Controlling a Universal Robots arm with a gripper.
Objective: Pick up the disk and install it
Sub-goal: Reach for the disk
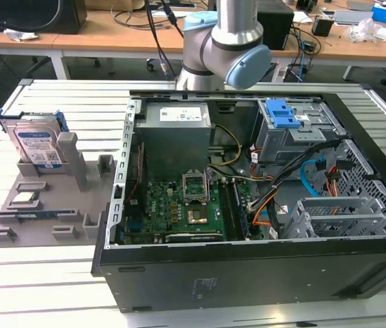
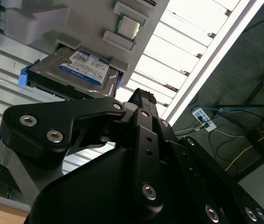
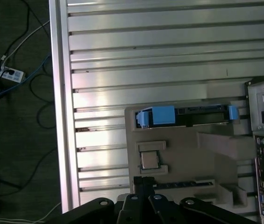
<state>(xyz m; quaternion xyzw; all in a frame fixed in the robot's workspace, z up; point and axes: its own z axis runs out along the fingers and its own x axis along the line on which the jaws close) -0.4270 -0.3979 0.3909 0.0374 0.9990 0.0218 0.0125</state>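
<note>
On the exterior view's left, the disk stands on edge in a grey holder beside the computer case, apart from the gripper, which is closed; it is probably heavy, stiff and shock-sensitive, best gripped by its blue frame's side edges.

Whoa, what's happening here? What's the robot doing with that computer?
A robot arm has the job of putting a disk into the open computer case. Right now the disk stands on its edge in a gray holder on the table, at the exterior view's left of the case. In the second wrist view the gripper is near the disk but apart from it, so the disk is not picked up yet.
</note>
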